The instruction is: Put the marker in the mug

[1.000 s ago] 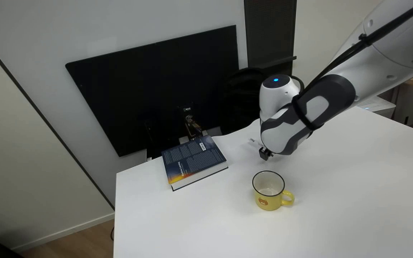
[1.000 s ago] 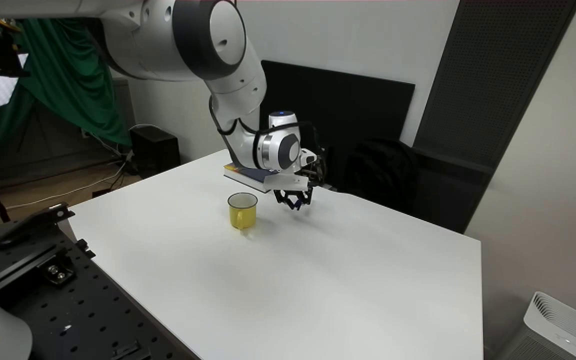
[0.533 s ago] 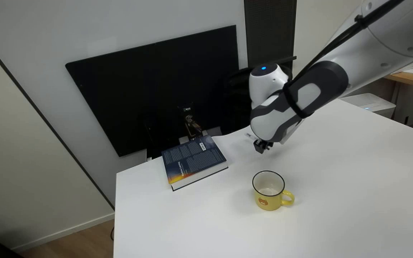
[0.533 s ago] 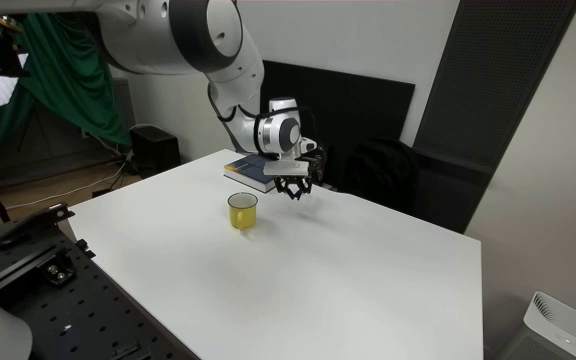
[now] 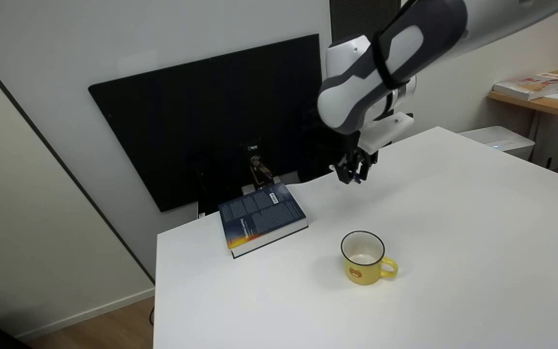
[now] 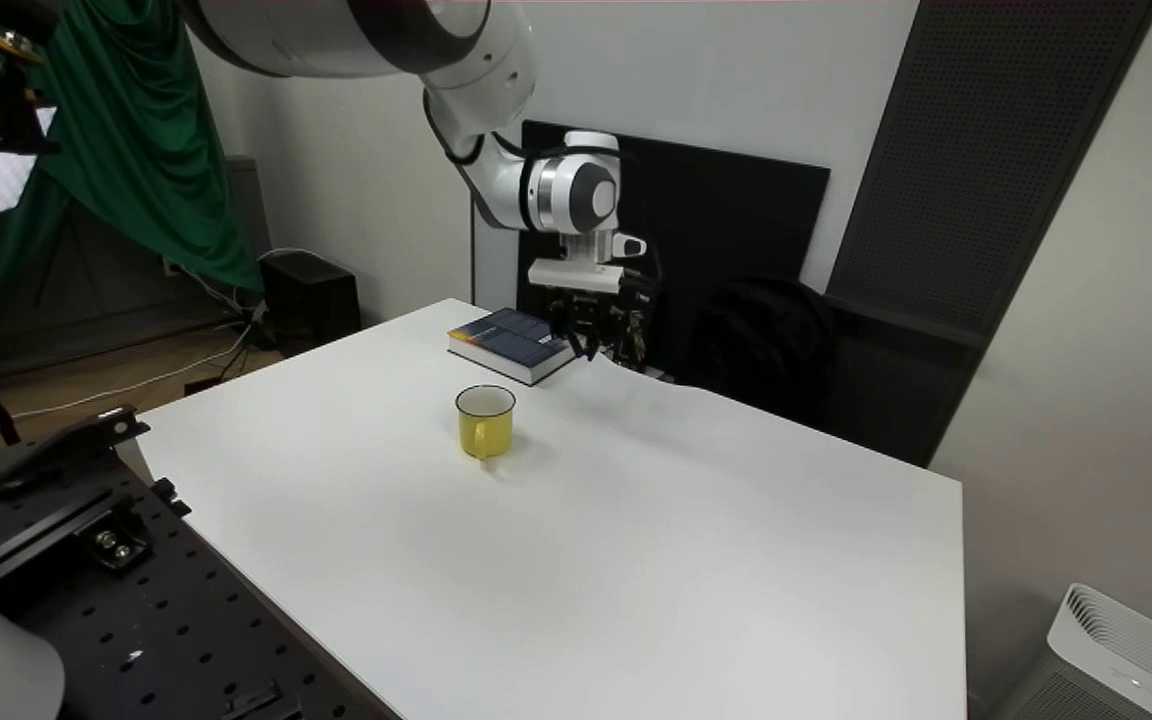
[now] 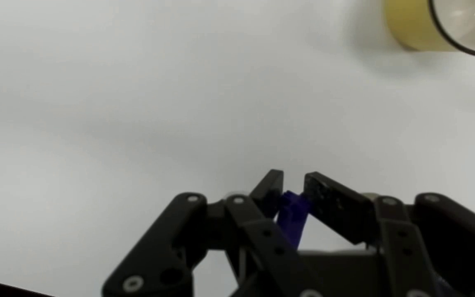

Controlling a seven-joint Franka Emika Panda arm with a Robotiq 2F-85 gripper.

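Higher than a second ago, the gripper [image 7: 294,193] hangs almost closed, pinching the marker [image 7: 292,220] between its tips. Best carry it toward half past one in the wrist view, over the yellow mug [image 7: 410,24], upright before release. There the marker shows deep purple, slightly slanted.

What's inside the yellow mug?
Just pale inner wall and some bottom show inside the mug; its near side hides the rest. The marker is in the hand.
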